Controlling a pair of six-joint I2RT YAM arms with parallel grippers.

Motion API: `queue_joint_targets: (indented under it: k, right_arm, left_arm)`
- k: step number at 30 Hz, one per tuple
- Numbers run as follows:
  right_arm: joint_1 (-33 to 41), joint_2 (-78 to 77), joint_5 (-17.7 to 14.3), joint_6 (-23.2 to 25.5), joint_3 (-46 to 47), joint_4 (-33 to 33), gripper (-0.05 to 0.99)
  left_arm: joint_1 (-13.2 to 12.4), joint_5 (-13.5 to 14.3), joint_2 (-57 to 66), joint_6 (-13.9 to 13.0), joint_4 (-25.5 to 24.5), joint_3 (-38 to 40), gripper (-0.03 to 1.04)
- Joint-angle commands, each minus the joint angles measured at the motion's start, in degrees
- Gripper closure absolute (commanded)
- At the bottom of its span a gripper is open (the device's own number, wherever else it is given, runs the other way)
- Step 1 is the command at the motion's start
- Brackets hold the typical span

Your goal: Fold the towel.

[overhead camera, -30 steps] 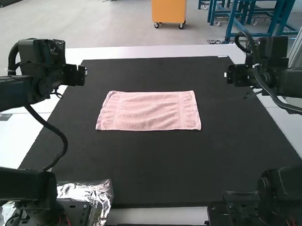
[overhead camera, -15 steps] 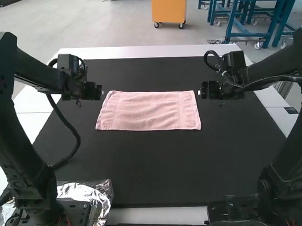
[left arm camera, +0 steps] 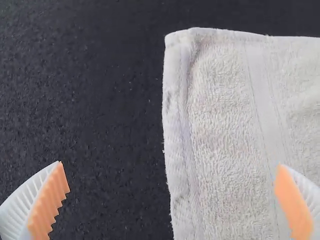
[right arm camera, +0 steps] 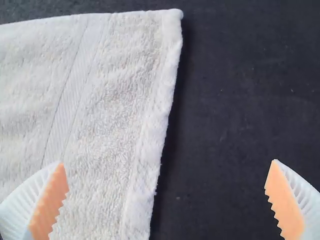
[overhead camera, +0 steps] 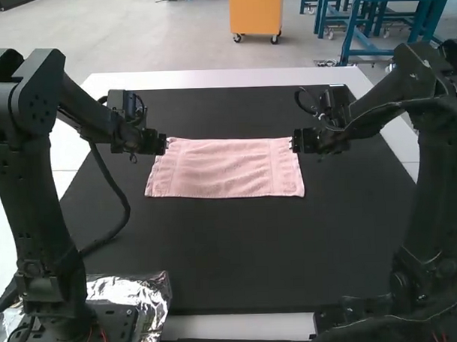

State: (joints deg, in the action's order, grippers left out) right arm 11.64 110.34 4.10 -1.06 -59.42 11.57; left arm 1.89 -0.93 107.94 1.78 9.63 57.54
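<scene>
Between left claw (overhead camera: pixel 164 145) and right claw (overhead camera: pixel 294 143), pink towel (overhead camera: pixel 227 169) spread.

Towel (overhead camera: pixel 227 171), pale pink terry cloth, rectangular, with hemmed sides and a flatter woven band parallel to each short end. The cloth lies spread on the black mat (overhead camera: pixel 239 249), nearer its far edge than its near edge and between its left and right edges, long sides running left to right; shallow ripples cross the pile, and the left hem is slightly puckered
</scene>
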Motion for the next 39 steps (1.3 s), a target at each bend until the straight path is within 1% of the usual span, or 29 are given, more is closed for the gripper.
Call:
queue_joint_targets:
  k: [1,4,7,8,18,27,30,32,39]
  right_arm:
    - [1.6,2.8,-0.1,0.2,-3.6,0.5,0.03]
    - [2.3,5.8,-0.1,0.2,-6.3,0.5,0.03]
    - [2.8,8.7,-0.8,0.2,-8.7,0.3,0.03]
    - [3.0,9.5,-1.3,0.1,-9.5,0.3,0.03]
    - [2.5,14.5,-1.7,-1.1,-14.8,-0.2,0.03]
    - [1.5,16.7,-2.2,-1.4,-15.6,-0.3,0.03]
    - [1.4,16.8,-2.1,-1.5,-15.5,-0.3,0.03]
    - [1.4,16.9,-2.2,-1.7,-15.4,-0.3,0.03]
    - [1.6,17.4,-1.9,-1.7,-15.0,-0.4,0.03]
  left_arm:
    - [0.4,-0.6,0.6,-0.9,1.6,2.1,0.05]
    - [0.4,-0.6,1.7,-2.1,2.8,2.6,0.05]
    - [0.5,-0.6,3.3,-2.1,3.4,3.5,0.05]
    - [0.5,-0.6,3.9,-2.1,3.3,3.9,0.05]
    - [0.5,-0.5,9.9,-2.0,1.2,8.3,0.06]
    - [0.5,-0.4,13.2,-2.0,0.3,10.4,0.06]
    - [0.5,-0.4,13.8,-2.0,0.0,10.8,0.08]
    - [0.5,-0.4,14.1,-2.0,0.2,10.7,0.11]
    - [0.5,-0.3,15.8,-1.6,1.0,10.8,0.1]
